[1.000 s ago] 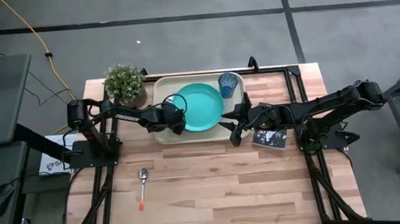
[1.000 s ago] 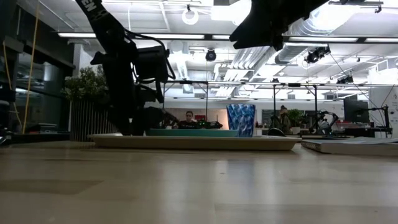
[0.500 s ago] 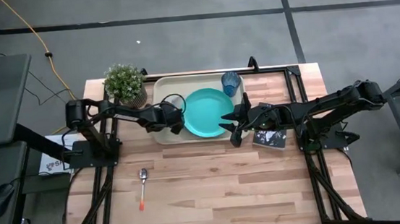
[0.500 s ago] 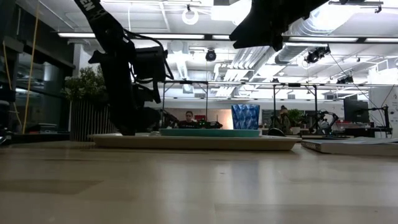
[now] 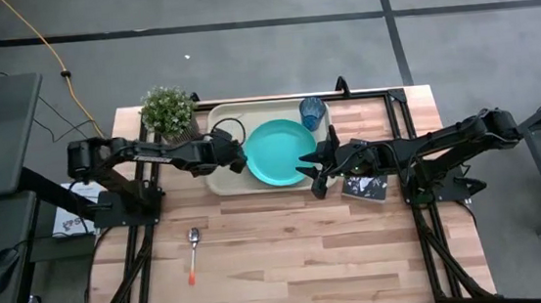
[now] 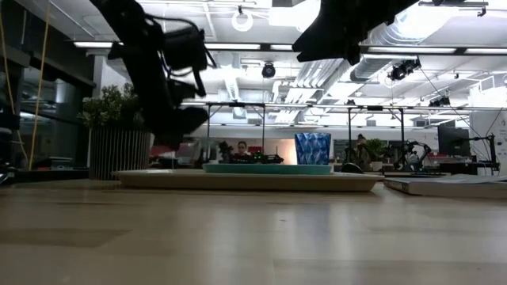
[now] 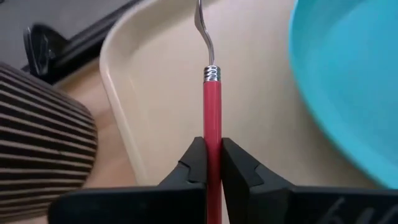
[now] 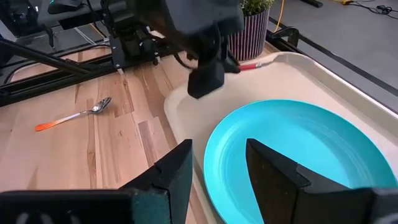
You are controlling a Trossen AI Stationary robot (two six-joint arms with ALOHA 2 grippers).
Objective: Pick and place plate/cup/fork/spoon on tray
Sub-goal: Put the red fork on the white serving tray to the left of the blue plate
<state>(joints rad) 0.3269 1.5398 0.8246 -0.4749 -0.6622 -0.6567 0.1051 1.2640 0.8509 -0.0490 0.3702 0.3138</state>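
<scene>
The fork, red-pink handled, is in my shut left gripper, above the left part of the beige tray. In the low view this gripper hangs well above the tray. The turquoise plate lies flat on the tray, and the blue cup stands upright in the tray's far right corner. The orange-handled spoon lies on the table near the left front. My right gripper is open, raised by the plate's right near rim, touching nothing. My left gripper pinches the fork's red handle between its two fingertips, below the metal collar. The handle runs along the fingers and sticks out past their tips over the tray. The tine end is cut off by the picture, so whether it touches the tray cannot be told.
A potted plant stands just left of the tray's far corner, close to my left arm. A dark book lies right of the tray, under my right arm. Bare wood stretches along the table's near half.
My left gripper has shut on the fork's handle at the tray's left side and then risen above the tray. Before that, the plate slid a little toward the table's right edge on the tray, and the cup shifted right with it.
</scene>
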